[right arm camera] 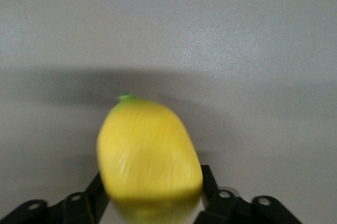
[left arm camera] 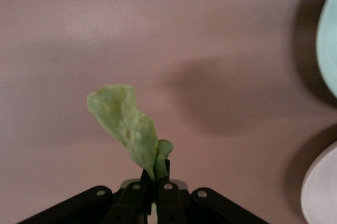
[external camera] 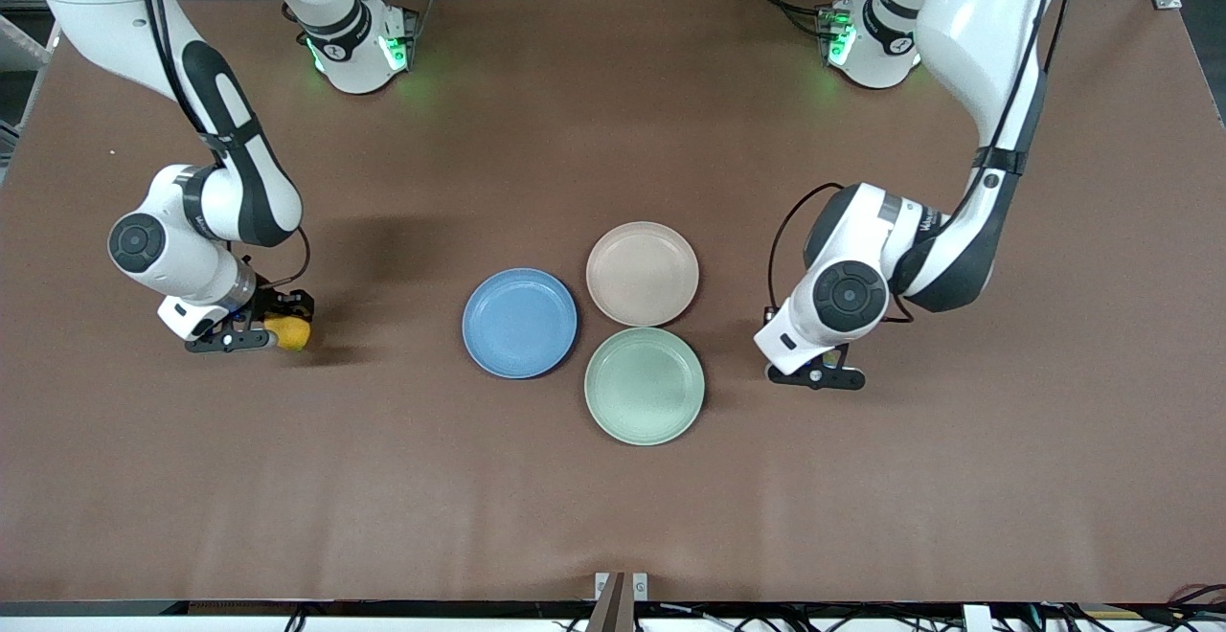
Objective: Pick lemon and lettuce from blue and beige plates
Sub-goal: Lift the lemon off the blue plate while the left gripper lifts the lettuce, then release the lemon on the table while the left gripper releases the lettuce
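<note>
My right gripper (external camera: pixel 280 324) is opening around the yellow lemon (external camera: pixel 290 334), low over the bare tabletop toward the right arm's end. In the right wrist view the lemon (right arm camera: pixel 150 153) fills the space between the fingers of the gripper (right arm camera: pixel 152 184). My left gripper (external camera: pixel 817 375) is over bare table beside the green plate, toward the left arm's end. The left wrist view shows this gripper (left arm camera: pixel 156 177) shut on the stem of a pale green lettuce leaf (left arm camera: pixel 126 124). The lettuce is hidden in the front view. The blue plate (external camera: pixel 519 323) and the beige plate (external camera: pixel 642 274) are empty.
An empty green plate (external camera: pixel 644 385) touches the beige plate, nearer to the front camera. Its rim (left arm camera: pixel 329 40) and the beige plate's rim (left arm camera: pixel 321 195) show in the left wrist view. Brown table cover (external camera: pixel 613 517) lies all around.
</note>
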`<state>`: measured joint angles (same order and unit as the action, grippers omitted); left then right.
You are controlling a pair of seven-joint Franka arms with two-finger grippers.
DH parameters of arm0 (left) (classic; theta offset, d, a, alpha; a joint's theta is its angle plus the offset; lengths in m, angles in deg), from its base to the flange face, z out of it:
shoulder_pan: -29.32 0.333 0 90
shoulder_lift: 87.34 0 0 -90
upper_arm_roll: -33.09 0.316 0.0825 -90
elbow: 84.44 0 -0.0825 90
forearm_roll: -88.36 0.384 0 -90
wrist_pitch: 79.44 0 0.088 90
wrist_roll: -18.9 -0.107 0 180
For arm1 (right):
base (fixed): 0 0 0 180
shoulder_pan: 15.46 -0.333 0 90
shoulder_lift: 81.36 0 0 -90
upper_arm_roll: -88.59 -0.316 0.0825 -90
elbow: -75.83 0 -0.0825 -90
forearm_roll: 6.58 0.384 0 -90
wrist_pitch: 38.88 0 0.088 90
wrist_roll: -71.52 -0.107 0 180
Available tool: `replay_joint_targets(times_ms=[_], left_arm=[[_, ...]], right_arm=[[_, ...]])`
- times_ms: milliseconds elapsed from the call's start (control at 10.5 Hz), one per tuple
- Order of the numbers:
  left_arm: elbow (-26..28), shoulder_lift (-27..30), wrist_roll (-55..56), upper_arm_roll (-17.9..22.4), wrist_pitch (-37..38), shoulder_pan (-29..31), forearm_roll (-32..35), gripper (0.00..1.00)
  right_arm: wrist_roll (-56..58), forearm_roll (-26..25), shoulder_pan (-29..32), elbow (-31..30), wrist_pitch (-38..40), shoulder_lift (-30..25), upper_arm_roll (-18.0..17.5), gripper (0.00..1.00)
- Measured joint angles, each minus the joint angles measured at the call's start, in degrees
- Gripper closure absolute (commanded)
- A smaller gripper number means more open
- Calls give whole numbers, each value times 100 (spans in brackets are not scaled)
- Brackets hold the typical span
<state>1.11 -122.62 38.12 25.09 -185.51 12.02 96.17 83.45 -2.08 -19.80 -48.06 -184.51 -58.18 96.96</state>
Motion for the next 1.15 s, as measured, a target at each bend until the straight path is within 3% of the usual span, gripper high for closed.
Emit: replay_joint_targets(times_ms=[287,574,670,765,861,1148], left_arm=[[8,15,-251,27,274,49,69,100],[6,21,-645,44,306,396,272,100],[9,21,-741,45,309,452,272,91],[9,21,-784,48,313,477,272,31],[10,21,-785,49,313,532,273,0],[17,31,-824,-42,312,881,273,0]], right_arm=[[0,16,-10,370,529,-136,3,0],[-77,42,-9,1393,2545,-536,132,0],[-292,42,-6,1662,3046,-731,176,0],[-699,12,-15,1772,3320,-956,183,0],[-1035,-24,-52,1812,3530,-1137,183,0],[-1366,-55,-108,2547,4720,-1332,184,0]])
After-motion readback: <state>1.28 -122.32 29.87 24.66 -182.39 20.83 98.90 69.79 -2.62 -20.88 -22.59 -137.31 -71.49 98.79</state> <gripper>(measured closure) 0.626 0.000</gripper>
